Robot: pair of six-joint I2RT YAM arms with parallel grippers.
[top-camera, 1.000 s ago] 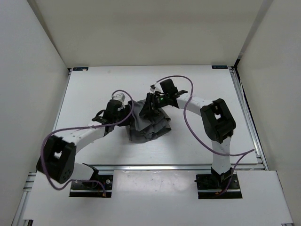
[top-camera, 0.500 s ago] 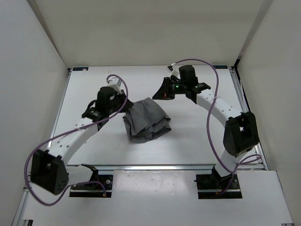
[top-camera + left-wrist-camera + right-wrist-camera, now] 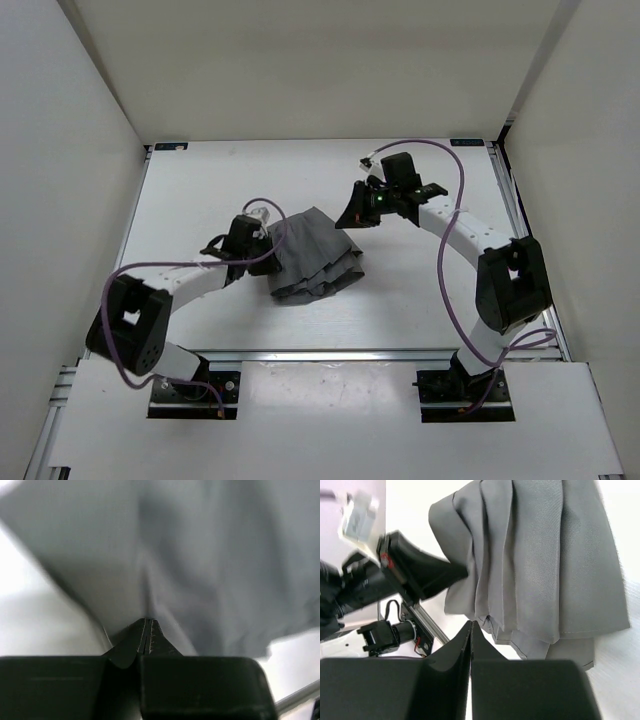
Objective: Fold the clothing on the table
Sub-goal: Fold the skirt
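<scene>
Nearest to us, both arms rise from their bases at the near edge of the table [image 3: 190, 200], just behind the metal rail [image 3: 330, 353] that runs along that side. A purple cable [image 3: 441, 262] loops beside each arm.

A little farther in, the left arm bends low across the white top and reaches right. The left gripper [image 3: 145, 622] has its jaws pressed together, and its tips are against the left edge of the clothing [image 3: 315, 255]. A crease in the cloth runs away from the tips. We cannot tell whether any cloth is caught between them.

The clothing lies near the middle of the table, between the two grippers. It is a dark grey, pleated piece, bunched in soft layers. It is narrow at its far end and spreads wider toward the near side, where several pleated edges overlap.

Farther still and to the right, the right arm curves up from its base and reaches left. The right gripper [image 3: 471, 625] has its jaws closed tight on nothing. It hangs near the far right corner of the clothing, apart from the cloth.

At the far edge we see a small black mark [image 3: 170, 146] at the left corner.
</scene>
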